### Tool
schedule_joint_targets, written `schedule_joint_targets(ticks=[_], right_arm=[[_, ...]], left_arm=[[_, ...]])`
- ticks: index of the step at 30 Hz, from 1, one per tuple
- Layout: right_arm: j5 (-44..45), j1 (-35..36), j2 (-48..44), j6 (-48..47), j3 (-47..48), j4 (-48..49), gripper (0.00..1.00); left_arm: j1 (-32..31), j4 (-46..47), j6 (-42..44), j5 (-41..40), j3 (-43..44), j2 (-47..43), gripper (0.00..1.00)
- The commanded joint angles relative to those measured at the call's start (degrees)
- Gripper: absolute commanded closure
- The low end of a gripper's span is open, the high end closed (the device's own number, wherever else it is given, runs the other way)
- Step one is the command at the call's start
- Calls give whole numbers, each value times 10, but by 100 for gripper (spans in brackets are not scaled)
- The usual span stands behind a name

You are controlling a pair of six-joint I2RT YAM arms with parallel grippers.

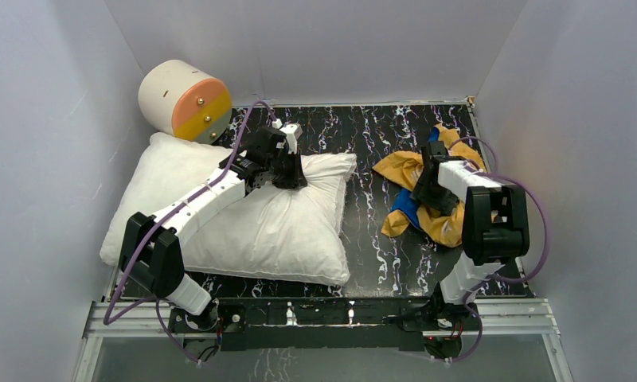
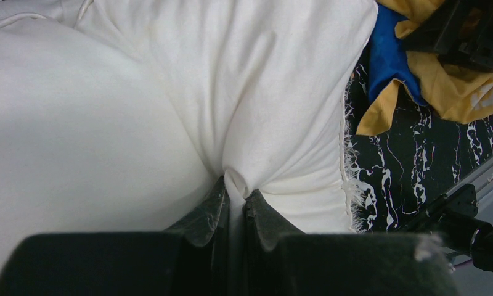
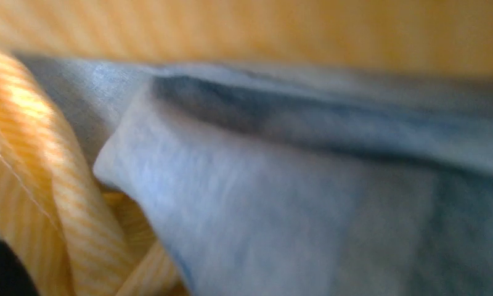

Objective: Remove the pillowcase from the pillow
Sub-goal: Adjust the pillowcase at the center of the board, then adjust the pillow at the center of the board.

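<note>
Pillow (image 1: 283, 231) plump, wrinkled, white; pillowcase (image 1: 399, 169) thin, crumpled.

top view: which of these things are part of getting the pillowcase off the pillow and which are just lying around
Belongs to the job:
pillowcase, off the pillow, crumpled on the right
pillow, bare white, on the left
left gripper, shut on a fold of the pillow

Just lying about:
cream cylinder with an orange-yellow end, far left corner

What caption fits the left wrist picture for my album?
Left gripper pinches the white pillow; the pillowcase lies crumpled beside it.
</note>
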Motion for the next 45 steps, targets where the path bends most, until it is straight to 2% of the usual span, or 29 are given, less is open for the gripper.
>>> schedule_joint_targets(ticks=[1, 3, 4, 6, 8, 10, 12, 16, 21, 25, 26, 27, 28, 29, 30, 31, 32, 34, 36, 38, 40, 42, 45], right_arm=[[176, -6, 3, 40, 62, -64, 23], [145, -5, -50, 13, 56, -48, 24], [73, -5, -88, -46, 46, -13, 22], [-81, -5, -145, -97, 26, 32, 21], [-204, -3, -176, -103, 14, 49, 20], [-288, 6, -195, -81, -1, 64, 20], [-342, 30, -215, -37, -28, 101, 17], [-446, 129, -242, 65, -102, 269, 2], [-475, 235, -219, 117, -149, 386, 1], [-560, 286, -141, 135, -168, 451, 2], [-555, 302, -124, 136, -166, 451, 5], [-539, 315, -110, 134, -163, 445, 12], [-515, 323, -100, 133, -161, 434, 27], [-490, 325, -91, 133, -158, 416, 49], [-457, 325, -88, 135, -155, 398, 56], [-422, 324, -91, 131, -148, 366, 66], [-378, 323, -98, 127, -140, 341, 77], [-296, 318, -121, 114, -121, 275, 99], [-213, 297, -147, 98, -97, 215, 100], [-140, 257, -171, 83, -80, 164, 100], [-119, 190, -174, 57, -77, 138, 100], [-133, 122, -152, 15, -74, 118, 100], [-76, 65, -96, -37, -35, 49, 100]], left_arm=[[1, -68, -7, 4, -16, -16, 100], [1, -70, -7, 0, -13, -13, 100], [1, -70, -6, -3, -11, -14, 100], [1, -68, -8, -7, -8, -16, 100], [1, -68, -7, -6, -3, -16, 100], [1, -68, -6, -4, -1, -16, 100], [1, -68, -7, 1, 0, -16, 100], [1, -67, -11, 6, 0, -15, 100], [1, -68, -14, -1, -2, -22, 100], [1, -65, -21, -1, 0, -23, 100], [1, -65, -22, 1, 1, -23, 100], [1, -64, -23, 2, 2, -22, 100], [1, -64, -23, 3, 3, -22, 100], [1, -64, -24, 4, 4, -23, 100], [1, -65, -25, 2, 5, -24, 98], [1, -65, -25, 1, 6, -27, 94], [1, -67, -24, -1, 6, -31, 84], [1, -76, -23, -17, 10, -43, 51], [1, -90, -19, -42, 16, -64, 32], [1, -103, -11, -63, 31, -83, 23], [1, -112, -4, -77, 46, -102, 17], [1, -116, 2, -86, 56, -121, 15], [1, -125, 6, -93, 64, -144, 12]])
